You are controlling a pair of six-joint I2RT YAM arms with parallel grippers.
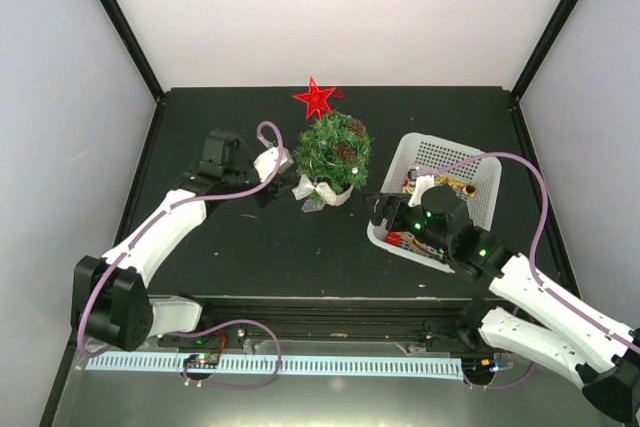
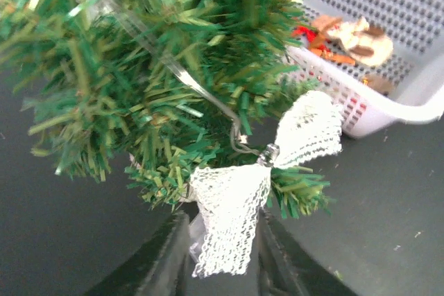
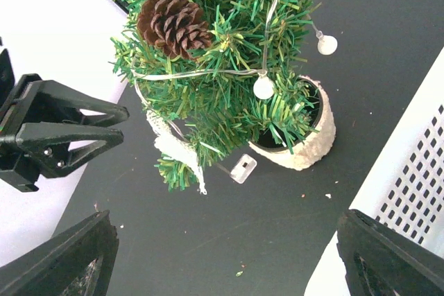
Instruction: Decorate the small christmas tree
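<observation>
Left claw (image 3: 123, 125), jaws slightly apart and empty, sits just beside the small christmas tree (image 1: 333, 152), bristly green in a fleecy cream pot (image 3: 312, 143), centred on the matte black table (image 1: 240, 257) between pale walls (image 1: 60, 67); right claw (image 3: 225, 223) gapes wide near a perforated white plastic basket (image 1: 480, 182).

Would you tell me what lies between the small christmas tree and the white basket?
Only a bare strip of dark table, clearest in the top view.

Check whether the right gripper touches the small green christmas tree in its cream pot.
Apart. The right wrist view shows bare black tabletop between the right gripper and the small green christmas tree.
</observation>
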